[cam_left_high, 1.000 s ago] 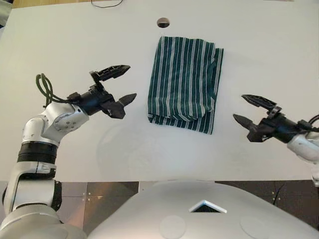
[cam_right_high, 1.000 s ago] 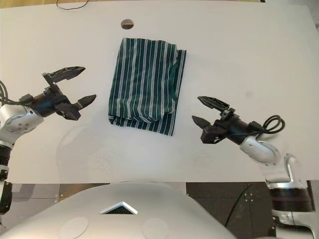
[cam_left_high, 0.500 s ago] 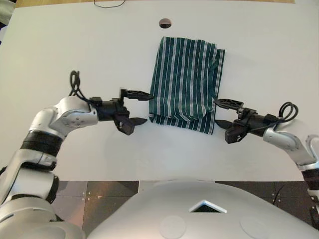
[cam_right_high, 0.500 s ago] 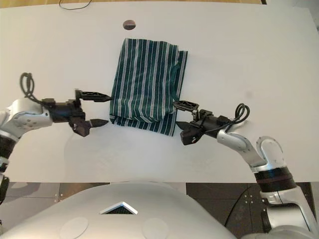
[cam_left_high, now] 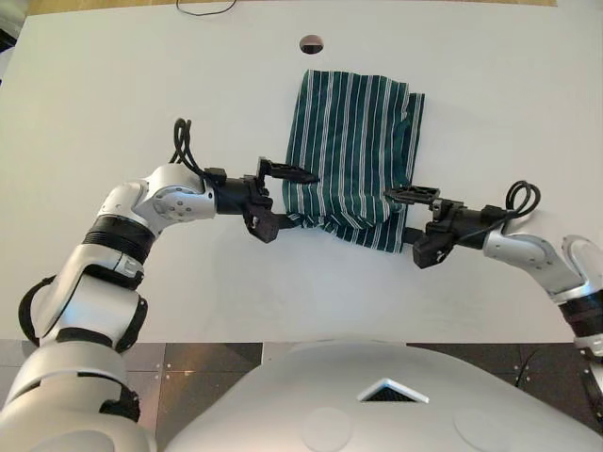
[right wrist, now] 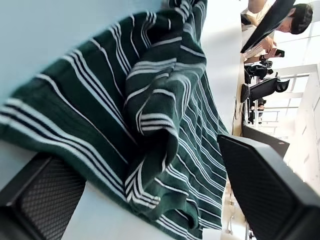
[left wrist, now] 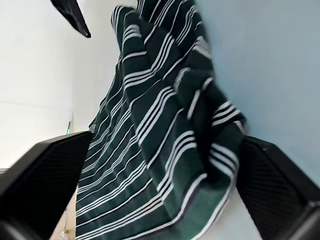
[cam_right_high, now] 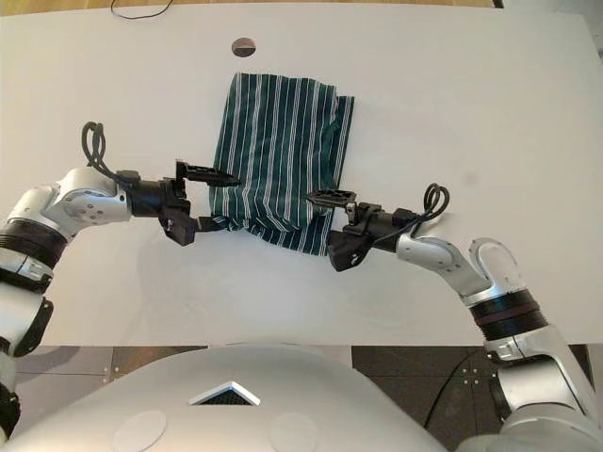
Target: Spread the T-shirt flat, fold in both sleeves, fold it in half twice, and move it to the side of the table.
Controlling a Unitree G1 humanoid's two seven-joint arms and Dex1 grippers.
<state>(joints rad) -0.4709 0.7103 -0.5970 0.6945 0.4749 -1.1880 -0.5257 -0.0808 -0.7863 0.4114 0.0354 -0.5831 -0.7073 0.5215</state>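
looking down from the head, i see the folded t-shirt (cam_left_high: 350, 155) lying mid-way across the white table (cam_left_high: 113, 94). its far edge is just short of a round hole (cam_left_high: 309, 43), and the table stretches wide on both sides and toward me. my left hand (cam_left_high: 292, 198) is spread open around the shirt's near left corner, and my right hand (cam_left_high: 411, 224) is open at the near right corner. my left wrist view shows the bunched, layered corner sitting between my two fingers (left wrist: 45, 175), not pinched. my right wrist view shows the rumpled hem between wide-set fingers (right wrist: 270, 185), likewise ungripped.
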